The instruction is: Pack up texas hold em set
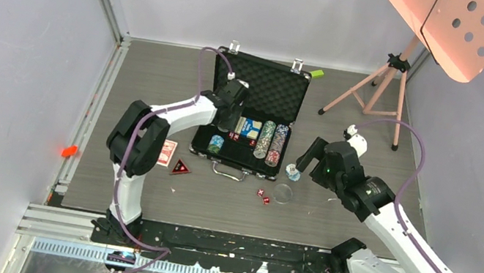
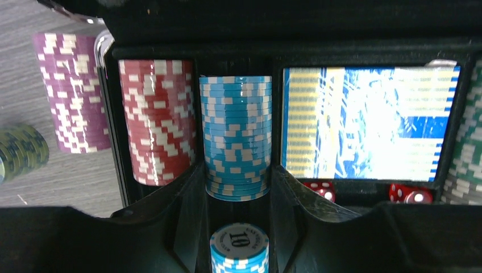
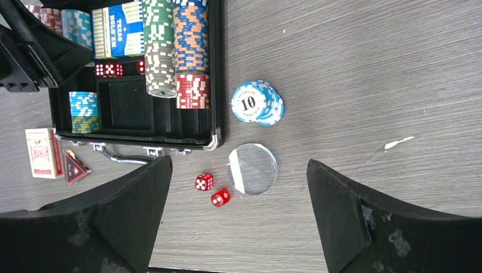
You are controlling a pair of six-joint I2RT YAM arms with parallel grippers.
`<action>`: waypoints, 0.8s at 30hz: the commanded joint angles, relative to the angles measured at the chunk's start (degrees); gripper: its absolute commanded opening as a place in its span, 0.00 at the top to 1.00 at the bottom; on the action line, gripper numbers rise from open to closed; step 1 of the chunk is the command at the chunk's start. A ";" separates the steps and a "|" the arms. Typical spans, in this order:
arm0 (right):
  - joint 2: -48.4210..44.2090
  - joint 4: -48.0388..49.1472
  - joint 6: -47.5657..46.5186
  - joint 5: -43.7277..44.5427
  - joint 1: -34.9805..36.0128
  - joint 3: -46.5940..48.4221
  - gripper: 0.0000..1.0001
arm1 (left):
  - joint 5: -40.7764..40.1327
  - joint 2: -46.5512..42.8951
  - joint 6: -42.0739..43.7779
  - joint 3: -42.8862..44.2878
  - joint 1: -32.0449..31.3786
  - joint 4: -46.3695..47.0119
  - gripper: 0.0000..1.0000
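Observation:
The black briefcase [image 1: 290, 85] lies open mid-table with chip stacks and a blue card box [image 2: 366, 122] in its slots. My left gripper [image 2: 237, 170] reaches into the case. Its jaws are partly open, straddling the near end of a blue chip stack [image 2: 235, 131] that lies in its slot beside a red stack [image 2: 156, 122]. My right gripper [image 3: 239, 187] hovers wide open over the table. Under it are two red dice [image 3: 204, 182] and the clear disc [image 3: 253, 169], with a small fanned pile of blue chips [image 3: 258, 102] beyond. The red-backed deck [image 3: 43, 152] and red triangle [image 3: 74, 166] lie by the case handle.
A purple chip stack [image 2: 71, 91] and a dark green one [image 2: 20, 151] lie on the table outside the case's left wall. A small green block [image 1: 317, 73] sits behind the lid. A pink tripod stand [image 1: 381, 85] rises at the back right.

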 commanded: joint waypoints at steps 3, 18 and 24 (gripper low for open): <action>1.78 0.76 -1.41 2.15 -0.19 2.03 0.05 | -0.73 4.26 0.90 5.34 1.32 1.49 0.56; 6.04 1.10 -2.46 2.41 -0.18 1.98 0.02 | 6.45 -0.37 2.38 4.84 1.45 2.18 0.32; 11.51 0.04 -2.56 4.67 -0.14 1.83 0.02 | 8.70 -6.23 3.09 4.26 1.41 0.96 0.26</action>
